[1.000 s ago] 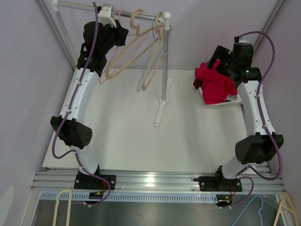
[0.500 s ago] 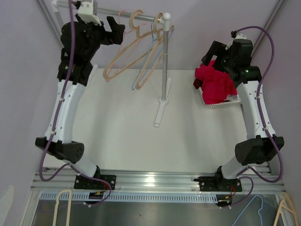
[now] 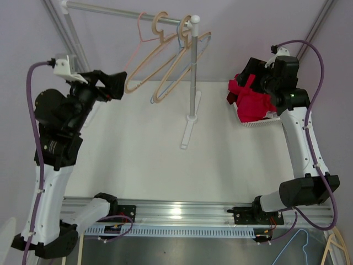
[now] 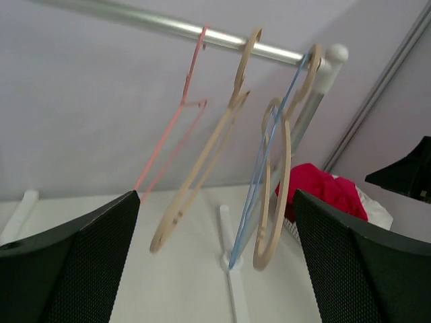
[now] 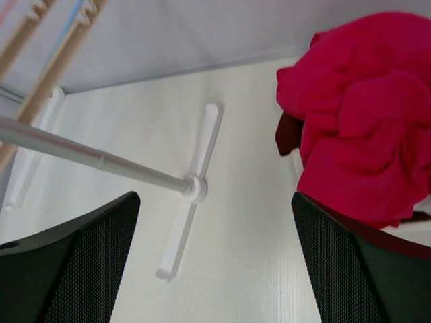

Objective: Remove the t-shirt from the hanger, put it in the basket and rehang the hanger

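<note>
On the rail (image 3: 110,9), bare hangers (image 3: 160,22); red t-shirt (image 3: 253,102) in seemingly a basket (image 3: 259,123); left tool (image 4: 215,262) and right tool (image 5: 215,262) apart, empty.

The table (image 3: 132,160) lies open left of the rack pole (image 3: 192,83); hangers (image 4: 203,161) crowd the rail (image 3: 110,9), a basket (image 3: 258,124) blocks the right.

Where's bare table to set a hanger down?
Bare table between the rack foot and the near edge, and left of the foot. Crowded: the far-right corner holds the basket of red t-shirt; hangers dangle over the far edge.
</note>
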